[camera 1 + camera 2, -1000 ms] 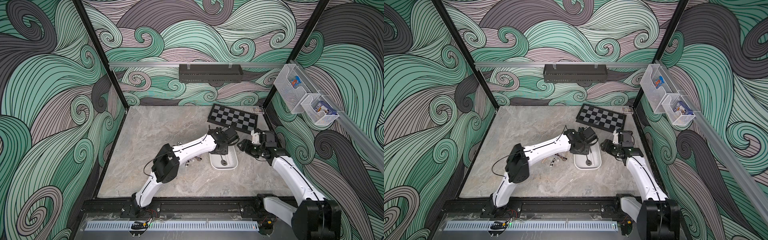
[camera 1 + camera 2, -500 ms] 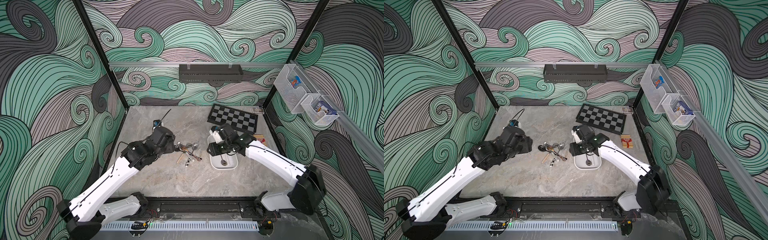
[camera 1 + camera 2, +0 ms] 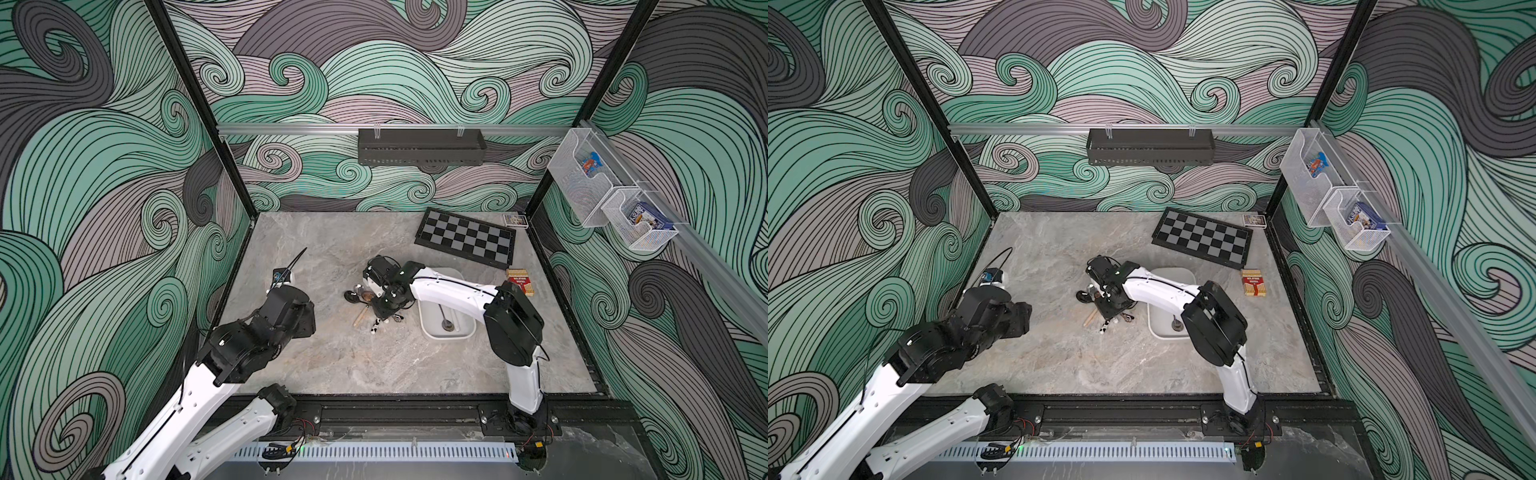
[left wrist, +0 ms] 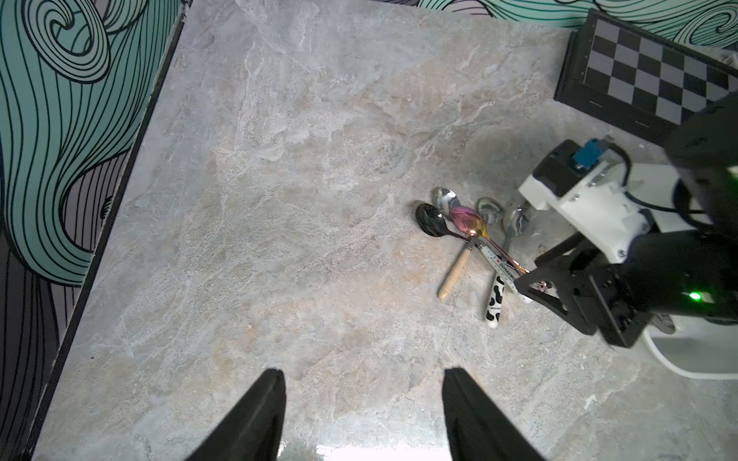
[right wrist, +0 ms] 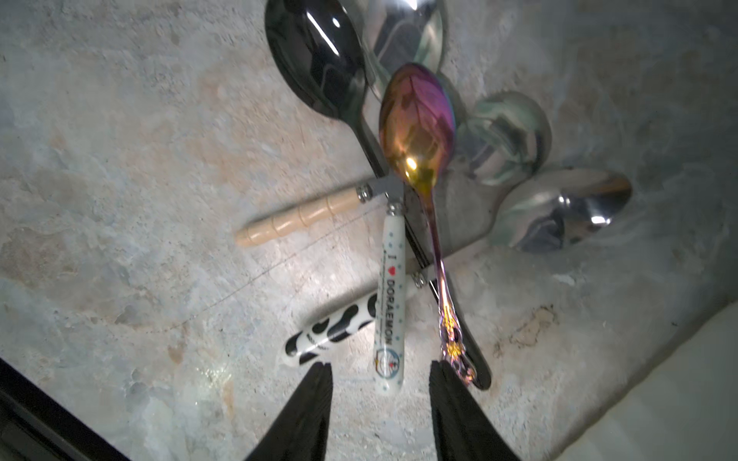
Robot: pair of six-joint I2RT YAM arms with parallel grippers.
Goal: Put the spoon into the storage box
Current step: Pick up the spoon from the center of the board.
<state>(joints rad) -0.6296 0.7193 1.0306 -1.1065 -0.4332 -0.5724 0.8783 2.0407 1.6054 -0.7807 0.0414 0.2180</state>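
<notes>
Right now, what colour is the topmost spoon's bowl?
The iridescent spoon's bowl runs purple-pink to gold; clearest in the right wrist view.

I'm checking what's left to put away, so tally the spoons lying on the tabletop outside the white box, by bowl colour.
Silver spoons: 3
Black spoon: 1
Rainbow spoon: 1
Total: 5

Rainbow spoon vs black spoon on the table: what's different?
Finish: the rainbow spoon is iridescent pink-gold, while the black spoon is glossy black.
Handle: the rainbow spoon's handle ends in ornate scrollwork, and the black spoon's handle is plain.
Stacking: the rainbow spoon lies on top, with the black spoon partly under it.
Shared: both lie on the table, outside the storage box.
</notes>
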